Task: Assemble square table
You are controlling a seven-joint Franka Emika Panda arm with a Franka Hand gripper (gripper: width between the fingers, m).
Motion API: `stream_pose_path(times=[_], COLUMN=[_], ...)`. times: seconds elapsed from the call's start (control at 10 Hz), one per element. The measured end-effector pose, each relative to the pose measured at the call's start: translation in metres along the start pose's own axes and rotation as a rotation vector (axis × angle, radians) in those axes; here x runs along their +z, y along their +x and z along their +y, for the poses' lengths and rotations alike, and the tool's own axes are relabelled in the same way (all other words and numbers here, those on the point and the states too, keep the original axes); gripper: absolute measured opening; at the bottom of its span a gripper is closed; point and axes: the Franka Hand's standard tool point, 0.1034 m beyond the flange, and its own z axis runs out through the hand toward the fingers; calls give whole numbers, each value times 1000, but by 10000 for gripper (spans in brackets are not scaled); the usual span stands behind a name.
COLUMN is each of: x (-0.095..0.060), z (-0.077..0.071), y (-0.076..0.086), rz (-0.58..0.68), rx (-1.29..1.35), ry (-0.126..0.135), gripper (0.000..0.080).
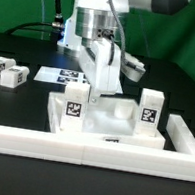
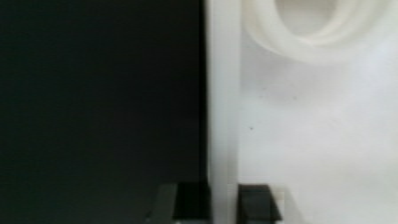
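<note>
At the exterior view's left, two loose legs are seen lying side by side on the black table, well apart from the rest. Just right of them lies one marker board.

In the lower middle sits the one square top. A left upright leg stands at one corner and a right upright leg at another, so four legs are counted in all.

The gripper is set down at the top's far rim, between the two upright legs. In the wrist view the fingers are clamped on that thin rim, which runs straight ahead of them past one round socket. One fence borders the top in front and on the right.
</note>
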Motion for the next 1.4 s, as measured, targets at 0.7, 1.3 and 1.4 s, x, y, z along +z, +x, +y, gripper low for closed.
stream_pose_path(times=[0.7,1.3,1.4], x=[-3,-4,-5], z=[17,18,17], y=[49,73,74], rz=[10,23,17], rx=[-605,-1112,-1178], ry=[-4,-18,-26], gripper=[60,57,57])
